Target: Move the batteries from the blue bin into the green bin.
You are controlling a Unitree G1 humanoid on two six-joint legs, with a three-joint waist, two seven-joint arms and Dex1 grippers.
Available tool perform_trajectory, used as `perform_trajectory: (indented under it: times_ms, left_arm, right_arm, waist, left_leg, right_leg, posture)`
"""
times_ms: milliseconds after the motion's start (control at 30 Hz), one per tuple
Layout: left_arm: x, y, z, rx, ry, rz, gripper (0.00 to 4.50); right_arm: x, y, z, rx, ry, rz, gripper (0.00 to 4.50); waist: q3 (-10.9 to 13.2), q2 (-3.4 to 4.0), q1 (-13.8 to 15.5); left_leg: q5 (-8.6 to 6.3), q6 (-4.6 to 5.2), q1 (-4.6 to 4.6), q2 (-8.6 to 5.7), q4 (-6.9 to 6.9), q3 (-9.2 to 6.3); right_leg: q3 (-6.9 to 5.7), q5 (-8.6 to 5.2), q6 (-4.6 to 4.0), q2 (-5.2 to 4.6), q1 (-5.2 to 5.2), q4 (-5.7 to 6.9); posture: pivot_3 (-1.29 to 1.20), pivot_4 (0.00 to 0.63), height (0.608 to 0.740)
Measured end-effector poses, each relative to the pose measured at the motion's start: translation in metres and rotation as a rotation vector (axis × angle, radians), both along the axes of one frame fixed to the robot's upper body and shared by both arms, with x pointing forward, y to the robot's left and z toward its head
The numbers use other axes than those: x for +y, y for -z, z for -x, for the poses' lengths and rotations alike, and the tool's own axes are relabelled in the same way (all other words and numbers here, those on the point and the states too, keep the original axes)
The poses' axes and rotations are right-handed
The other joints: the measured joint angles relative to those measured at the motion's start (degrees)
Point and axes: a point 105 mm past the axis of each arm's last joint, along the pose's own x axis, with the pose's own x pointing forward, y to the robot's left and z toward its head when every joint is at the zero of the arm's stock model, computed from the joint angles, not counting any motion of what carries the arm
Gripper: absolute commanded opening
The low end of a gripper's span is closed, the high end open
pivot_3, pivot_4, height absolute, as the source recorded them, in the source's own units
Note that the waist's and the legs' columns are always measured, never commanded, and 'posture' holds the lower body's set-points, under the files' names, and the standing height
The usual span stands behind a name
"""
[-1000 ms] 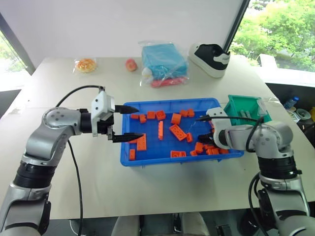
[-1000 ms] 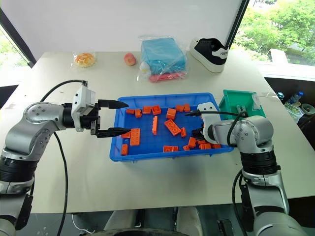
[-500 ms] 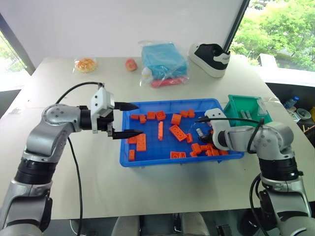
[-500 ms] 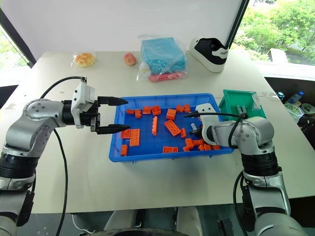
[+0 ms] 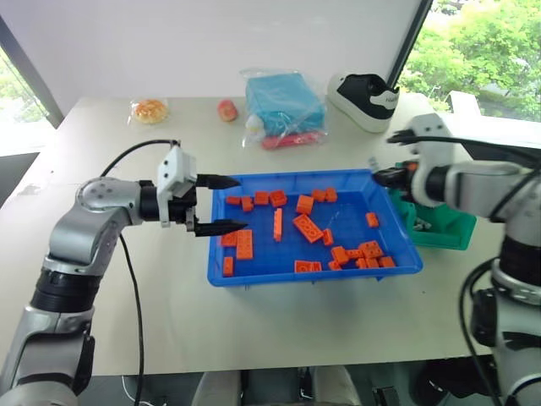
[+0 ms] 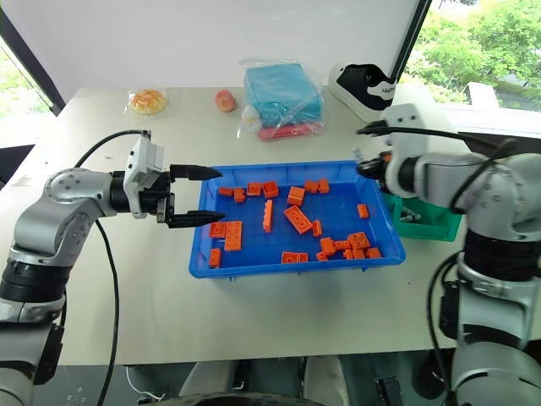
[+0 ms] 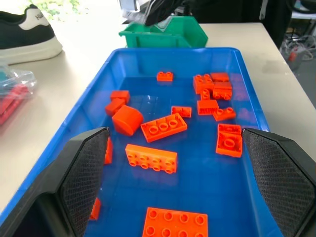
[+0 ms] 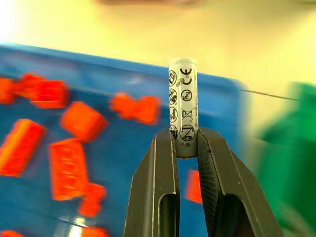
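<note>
Silvery-grey and printed with small black symbols, the cylindrical battery (image 8: pixel 183 106) stands pinched upright between the black jaws of the right gripper (image 8: pixel 186 148), clamped tight on its lower end! That right gripper (image 5: pixel 390 176) hangs up in the air over the far right corner of the large shallow bright-blue plastic bin (image 5: pixel 221 274), just beside the deeper dark-green plastic bin (image 5: pixel 451 233) with sloped sides, where a few more grey cylinders (image 6: pixel 409 216) lie on the bottom. Over on the other side, the left gripper (image 5: pixel 223 204) hovers at the blue bin's left rim, its jaws spread wide and gripping nothing, pointing across the tray. Inside the blue bin, orange studded toy bricks (image 7: pixel 163 127) lie scattered, a cluster of them near the right end. Farther back on the pale desk (image 5: pixel 127 304) sit a black-and-white sneaker (image 5: pixel 362 98), a light-blue bundle in a clear bag (image 5: pixel 283 105), a small round peach-coloured fruit (image 5: pixel 226 109) and a clear bagged yellow-orange snack (image 5: pixel 150 111).
</note>
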Motion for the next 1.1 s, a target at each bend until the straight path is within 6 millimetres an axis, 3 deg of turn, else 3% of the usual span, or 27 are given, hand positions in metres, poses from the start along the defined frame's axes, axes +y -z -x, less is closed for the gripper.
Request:
perform_trajectory:
  times_ms: [67, 167, 267, 367, 467, 533, 667, 800, 967, 1100]
  left_arm:
    - [-0.001, -0.003, -0.001, -0.002, 0.009, 0.004, 4.5]
    - [0.0, -0.003, -0.002, 0.007, 0.012, 0.01, 4.5]
    - [0.001, -0.001, -0.003, 0.019, 0.007, 0.013, 4.5]
    - [0.0, -0.003, -0.002, 0.037, 0.008, 0.029, 4.5]
    - [0.002, -0.007, 0.001, 0.042, -0.003, 0.045, 4.5]
    - [0.006, -0.013, 0.0, 0.041, -0.034, 0.066, 4.5]
    - [0.016, -0.017, 0.007, 0.051, -0.077, 0.078, 4.5]
    - [0.03, -0.02, 0.015, 0.057, -0.111, 0.053, 4.5]
    - [0.042, -0.027, 0.024, 0.067, -0.139, 0.025, 4.5]
    - [0.047, -0.034, 0.031, 0.052, -0.154, 0.019, 4.5]
  right_arm:
    - [-0.015, 0.002, 0.002, -0.003, 0.057, 0.019, 0.02]
    - [-0.033, 0.022, 0.005, 0.052, 0.122, 0.036, 0.02]
    - [-0.044, 0.038, 0.005, 0.087, 0.159, 0.034, 1.54]
    - [-0.054, 0.036, -0.003, 0.026, 0.188, 0.047, 3.04]
    - [-0.066, 0.032, -0.01, -0.075, 0.138, 0.172, 3.04]
    - [-0.067, 0.025, -0.011, -0.158, 0.009, 0.262, 3.04]
    - [-0.041, 0.004, 0.005, -0.284, -0.405, 0.308, 3.04]
    - [-0.028, 0.001, 0.031, -0.258, -0.724, 0.313, 3.04]
    - [-0.023, 0.003, 0.043, -0.187, -0.87, 0.155, 3.04]
    - [-0.018, 0.008, 0.038, -0.168, -0.902, 0.086, 3.04]
  waist:
    - [-0.03, -0.05, -0.12]
    - [-0.03, -0.05, -0.26]
    - [0.03, 0.05, -0.2]
    - [0.02, 0.04, -0.13]
    - [0.08, 0.07, 0.04]
    - [0.1, 0.09, 0.01]
    - [0.16, 0.1, -0.22]
    - [0.18, 0.08, -0.14]
    - [0.23, 0.13, -0.01]
    - [0.23, 0.14, 0.0]
  left_leg:
    - [0.0, 0.0, 0.02, 0.02, -0.05, 0.01]
    - [0.0, 0.0, 0.03, 0.06, -0.1, 0.06]
    - [0.0, 0.01, 0.02, 0.06, -0.06, 0.08]
    - [0.0, 0.0, 0.02, 0.06, -0.03, 0.07]
    - [0.0, 0.0, 0.01, 0.01, -0.02, 0.04]
    - [0.0, 0.0, 0.0, 0.0, -0.03, 0.05]
    - [0.0, 0.0, 0.14, 0.07, -0.06, 0.05]
    - [-0.01, -0.02, 0.26, 0.14, -0.01, 0.06]
    - [-0.02, -0.04, 0.3, 0.12, -0.01, 0.06]
    - [-0.03, -0.06, 0.31, 0.08, -0.06, 0.06]
  right_leg:
    - [-0.01, 0.0, 0.01, 0.02, -0.02, 0.01]
    - [0.0, 0.04, 0.02, 0.06, -0.06, 0.04]
    - [0.01, 0.12, 0.09, 0.06, -0.08, 0.06]
    - [0.01, 0.07, 0.12, 0.06, -0.06, 0.04]
    - [0.02, -0.01, 0.05, 0.04, -0.02, 0.0]
    - [0.03, 0.0, 0.11, 0.03, -0.01, -0.01]
    - [0.03, 0.05, 0.27, 0.11, 0.1, -0.01]
    - [0.03, -0.05, 0.08, 0.14, 0.2, -0.01]
    - [0.03, -0.05, 0.03, -0.06, 0.13, -0.01]
    - [0.03, -0.04, 0.01, -0.13, 0.04, -0.06]
  posture:
    - [0.0, 0.15, 0.725]
    - [0.0, 0.15, 0.725]
    - [0.0, 0.15, 0.725]
    - [0.0, 0.15, 0.725]
    - [0.0, 0.15, 0.725]
    - [0.0, 0.15, 0.725]
    - [0.0, 0.15, 0.725]
    - [0.0, 0.15, 0.725]
    - [0.0, 0.15, 0.725]
    - [0.0, 0.15, 0.725]
